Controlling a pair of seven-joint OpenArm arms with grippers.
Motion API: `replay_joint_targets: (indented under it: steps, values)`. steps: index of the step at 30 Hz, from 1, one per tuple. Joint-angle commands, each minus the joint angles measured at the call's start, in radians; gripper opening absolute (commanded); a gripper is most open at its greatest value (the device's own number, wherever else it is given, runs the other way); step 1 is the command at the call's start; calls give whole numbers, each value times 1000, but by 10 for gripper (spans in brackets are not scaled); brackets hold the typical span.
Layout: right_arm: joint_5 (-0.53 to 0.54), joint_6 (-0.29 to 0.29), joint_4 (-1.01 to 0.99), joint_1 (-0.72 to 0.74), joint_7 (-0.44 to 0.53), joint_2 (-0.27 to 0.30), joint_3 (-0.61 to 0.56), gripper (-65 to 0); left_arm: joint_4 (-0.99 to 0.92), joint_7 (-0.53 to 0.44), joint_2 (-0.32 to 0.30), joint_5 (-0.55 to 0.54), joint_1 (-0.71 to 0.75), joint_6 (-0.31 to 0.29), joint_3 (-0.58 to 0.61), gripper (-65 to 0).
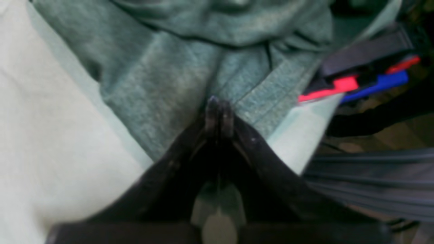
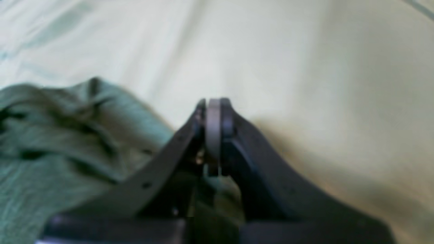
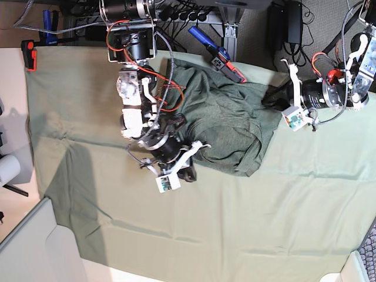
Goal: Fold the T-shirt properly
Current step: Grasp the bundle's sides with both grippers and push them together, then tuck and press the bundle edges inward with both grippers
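Note:
The dark grey-green T-shirt (image 3: 220,120) lies crumpled on the pale green table cloth (image 3: 235,229), at the back middle. My left gripper (image 3: 272,97) is at the shirt's right edge. In the left wrist view its jaws (image 1: 218,103) are shut at the hemmed edge of the shirt (image 1: 176,84), and folds run together at the tips. My right gripper (image 3: 189,174) is just off the shirt's front-left edge. In the right wrist view it (image 2: 214,103) is shut over bare cloth, with the shirt (image 2: 51,152) bunched to its left.
A blue and red clamp tool (image 3: 217,54) lies at the table's back edge by the shirt; it also shows in the left wrist view (image 1: 359,83). An orange and black clamp (image 3: 29,54) sits at the back left corner. Cables hang behind.

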Motion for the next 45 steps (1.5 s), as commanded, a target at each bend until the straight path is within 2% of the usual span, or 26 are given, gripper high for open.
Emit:
replay_joint_targets:
  steps: [1, 5, 9, 13, 17, 20, 24, 29, 32, 38, 42, 45]
  values:
    - [2, 4, 16, 26, 24, 4, -3, -650, -26, 19, -7, 29, -29, 26, -6, -650]
    - [2, 4, 16, 26, 24, 4, -5, -650, -145, 5, 7, 22, -106, 26, 11, -650]
    - [2, 3, 16, 26, 24, 6, -4, -650, -242, -16, 14, 26, -204, 26, 79, -650]
    - [2, 3, 16, 26, 24, 16, -4, -650, -322, -40, 30, 75, -314, 26, 156, -650]
    - [2, 3, 16, 26, 24, 31, -4, -650, -394, -39, 38, 75, -408, 26, 182, -650]
    - [2, 3, 16, 26, 24, 40, -4, -650, -399, -42, 21, 69, -428, 26, 182, -650]
    - [2, 3, 16, 27, 24, 48, -2, -650, -398, -93, 1, 78, -438, 26, 182, -650]
    - [2, 3, 16, 28, 24, 53, 4, -650, -400, -111, 5, 94, -498, 26, 182, -650]
    - [2, 3, 16, 26, 24, 53, 29, -650, -414, -165, 8, 134, -531, 26, 182, -650]
    - [41, 3, 16, 23, 14, 53, 106, -650, -579, -302, 74, 207, -642, 26, 182, -650]
    - [92, 4, 16, 23, -34, 52, 109, -650, -713, -316, 139, 216, -719, 26, 182, -650]
    - [108, 4, 16, 23, -37, 52, 109, -650, -727, -315, 134, 209, -743, 26, 182, -650]
